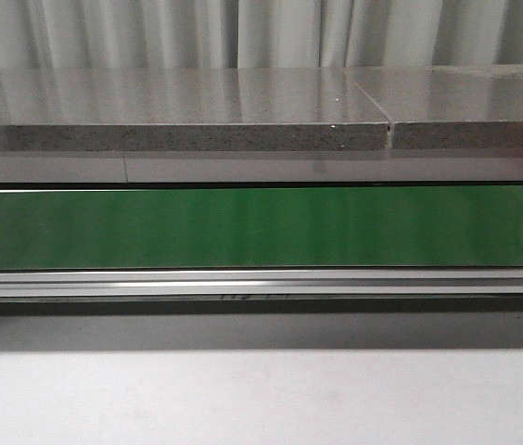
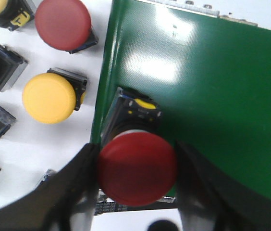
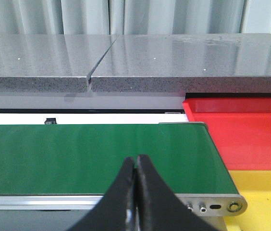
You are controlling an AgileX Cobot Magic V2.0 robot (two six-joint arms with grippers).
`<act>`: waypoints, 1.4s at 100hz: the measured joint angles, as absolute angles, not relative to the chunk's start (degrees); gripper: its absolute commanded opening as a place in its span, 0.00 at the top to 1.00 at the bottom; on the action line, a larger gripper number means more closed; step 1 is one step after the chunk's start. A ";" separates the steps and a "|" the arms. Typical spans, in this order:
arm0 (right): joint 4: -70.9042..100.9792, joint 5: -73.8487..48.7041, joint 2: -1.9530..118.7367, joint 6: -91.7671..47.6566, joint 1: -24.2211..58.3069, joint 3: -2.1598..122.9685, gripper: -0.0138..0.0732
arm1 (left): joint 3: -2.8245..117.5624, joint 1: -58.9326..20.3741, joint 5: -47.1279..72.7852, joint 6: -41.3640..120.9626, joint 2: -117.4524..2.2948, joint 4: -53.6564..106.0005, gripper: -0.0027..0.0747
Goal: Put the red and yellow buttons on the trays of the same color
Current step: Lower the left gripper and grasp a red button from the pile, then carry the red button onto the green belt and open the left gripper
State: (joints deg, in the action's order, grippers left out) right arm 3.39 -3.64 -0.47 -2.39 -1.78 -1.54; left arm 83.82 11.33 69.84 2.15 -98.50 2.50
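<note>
The round red mushroom-cap push button [image 2: 136, 168] sits between the two black fingers [image 2: 73, 192] of the left gripper [image 2: 136, 185], which close against the sides of its cap; its cap faces the wrist camera and its black, yellow-marked body [image 2: 134, 111] shows above the cap in that view, so its long axis is at a slant to the lens, over the glossy green conveyor belt [image 2: 207, 91], right at the belt's edge. Beside that edge, on the white bench top [image 2: 39, 144], lie a yellow-capped push button [image 2: 49, 97], another red-capped push button [image 2: 62, 24] and several more, partly cut off. The right gripper [image 3: 136, 168] has its black fingers pressed together, holding nothing, above the belt near its roller end. Just past that end sit the shallow red plastic tray [image 3: 251, 134] and, adjoining it, the yellow plastic tray [image 3: 265, 192]; no button shows in the visible part of either. The front view shows the belt [image 1: 261, 227] and a grey stone-patterned shelf [image 1: 178, 111].
</note>
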 measured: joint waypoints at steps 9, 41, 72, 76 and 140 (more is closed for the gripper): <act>3.39 -3.64 -0.47 -2.39 -1.78 -1.54 0.92 | 85.29 11.33 70.11 2.15 -99.77 3.00 0.65; 3.39 -3.64 -0.47 -2.39 -1.78 -1.54 0.92 | 86.45 11.33 70.30 2.15 -100.29 5.79 0.28; 3.39 -3.64 -0.47 -2.39 -1.78 -1.54 0.92 | 86.45 11.33 67.36 2.15 -98.91 7.89 0.28; 3.39 -3.64 -0.47 -2.39 -1.78 -1.54 0.92 | 86.45 11.33 66.50 2.15 -98.13 8.34 0.28; 3.39 -3.64 -0.47 -2.39 -1.78 -1.54 0.92 | 85.36 22.18 68.42 3.68 -94.87 10.39 0.28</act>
